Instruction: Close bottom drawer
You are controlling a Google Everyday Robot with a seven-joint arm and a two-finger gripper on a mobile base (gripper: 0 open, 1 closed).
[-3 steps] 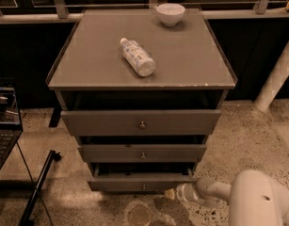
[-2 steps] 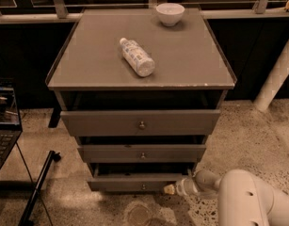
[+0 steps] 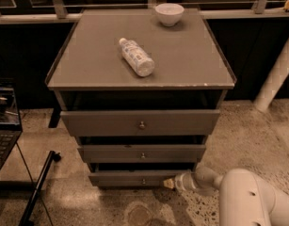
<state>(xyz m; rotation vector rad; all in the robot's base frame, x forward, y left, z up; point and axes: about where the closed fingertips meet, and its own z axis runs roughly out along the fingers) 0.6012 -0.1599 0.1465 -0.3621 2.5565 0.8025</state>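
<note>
Nearly done — the bottom drawer, lowest in the cabinet, juts out only slightly. The gripper sits low at its right end, fingers together in one tip against the front — a short push remains.

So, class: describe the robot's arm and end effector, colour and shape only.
The arm is a rounded white casing, thick at the lower right and narrowing through a pale cylindrical wrist. The end effector, by the bottom drawer front, ends in a small tan tip. No cables show.
</note>
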